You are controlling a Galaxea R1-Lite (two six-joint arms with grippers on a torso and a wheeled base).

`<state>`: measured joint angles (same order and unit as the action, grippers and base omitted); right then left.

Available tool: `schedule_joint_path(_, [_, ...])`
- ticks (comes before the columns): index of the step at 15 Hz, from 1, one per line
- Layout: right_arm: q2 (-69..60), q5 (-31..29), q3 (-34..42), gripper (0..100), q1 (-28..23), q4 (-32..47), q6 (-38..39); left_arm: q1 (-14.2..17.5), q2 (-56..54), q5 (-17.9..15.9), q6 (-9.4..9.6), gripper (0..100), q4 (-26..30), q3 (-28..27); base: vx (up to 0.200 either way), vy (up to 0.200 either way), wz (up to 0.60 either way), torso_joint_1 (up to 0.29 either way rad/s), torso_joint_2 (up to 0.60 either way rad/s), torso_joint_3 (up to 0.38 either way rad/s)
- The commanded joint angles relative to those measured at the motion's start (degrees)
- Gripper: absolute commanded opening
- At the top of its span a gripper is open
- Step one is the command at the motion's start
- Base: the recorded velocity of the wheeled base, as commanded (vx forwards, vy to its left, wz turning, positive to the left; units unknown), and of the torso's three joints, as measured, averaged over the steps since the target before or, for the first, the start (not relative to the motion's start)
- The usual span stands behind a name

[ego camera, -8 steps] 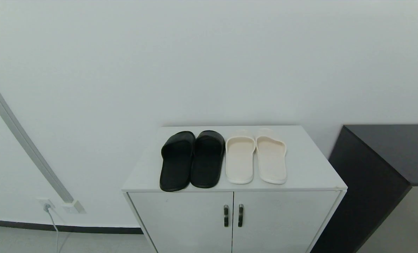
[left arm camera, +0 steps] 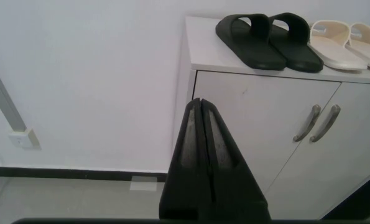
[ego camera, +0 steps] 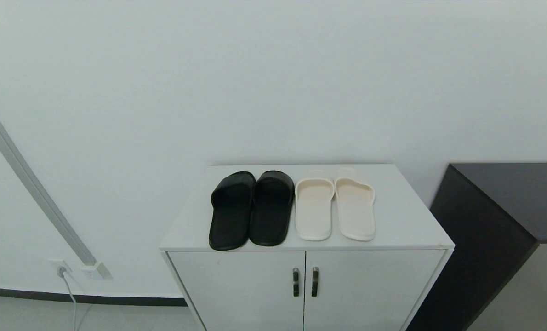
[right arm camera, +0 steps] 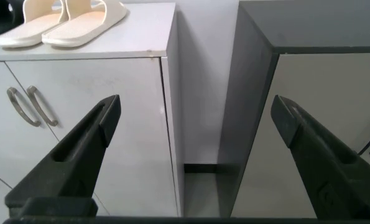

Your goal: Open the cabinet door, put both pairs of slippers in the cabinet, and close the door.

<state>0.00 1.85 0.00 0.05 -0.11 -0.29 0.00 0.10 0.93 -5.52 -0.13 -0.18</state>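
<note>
Evidently nothing has shifted: black slippers (ego camera: 251,209) and cream slippers (ego camera: 335,207) sit atop the cabinet (ego camera: 411,220) at lower centre, doors (ego camera: 246,294) shut, the left pincer (left arm camera: 201,106) pinched closed, the right pincer (right arm camera: 196,106) spread wide, so door-opening has yet to begin.

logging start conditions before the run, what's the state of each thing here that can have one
cabinet doors, both shut
black slippers, upright on the cabinet top, side by side
cream slippers, upright on the cabinet top, beside the black pair
left hand, shut, empty
right hand, open, empty
wall socket, cable plugged in
</note>
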Motion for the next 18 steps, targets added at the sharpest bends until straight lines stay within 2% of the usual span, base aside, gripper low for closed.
schedule_joint_path(1, [0.0,0.52,0.0,100,0.04,0.02,-1.11,0.0,-0.01,0.04,-0.01,0,-0.04,0.01,0.0,0.0,0.0,0.0,0.0,0.0])
schedule_joint_path(5, [0.0,1.57,0.0,100,0.04,0.02,-3.84,0.0,-0.01,0.04,-0.01,0,-0.04,0.01,0.0,0.0,0.0,0.0,0.0,0.0])
schedule_joint_path(9, [0.18,0.78,-0.7,100,-0.05,-0.68,-2.43,0.0,0.08,0.04,-0.01,0,-0.04,0.01,0.0,0.0,0.0,0.0,0.0,0.0])
schedule_joint_path(10, [1.05,0.7,-4.13,100,-0.05,-0.77,-0.23,0.0,0.08,0.04,-0.01,0,-0.04,0.01,0.0,0.0,0.0,0.0,0.0,0.0])
schedule_joint_path(11, [9.67,-0.01,-18.19,100,-0.05,2.75,8.11,0.0,-0.01,-0.05,0.07,0,-0.04,0.01,0.0,0.0,0.0,0.0,0.0,0.0])
schedule_joint_path(12, [13.8,0.52,-20.57,100,0.21,5.56,7.24,0.0,-0.01,-0.05,-0.01,0,-0.04,0.01,0.0,0.0,0.0,0.0,0.0,0.0])
schedule_joint_path(14, [19.42,2.98,-15.82,100,0.21,5.47,4.51,0.0,0.08,-0.05,-0.01,0,-0.04,0.01,0.0,0.0,0.0,0.0,0.0,0.0])
schedule_joint_path(16, [26.54,6.06,-12.3,100,0.92,-1.56,4.6,0.0,-0.01,-0.05,-0.01,0,0.05,0.01,0.0,0.0,0.0,0.0,0.0,0.0])
schedule_joint_path(18, [33.66,6.58,-12.39,100,1.18,-7.36,4.6,0.0,0.08,-0.05,-0.01,0,0.05,0.01,0.0,0.0,0.0,0.0,0.0,0.0])
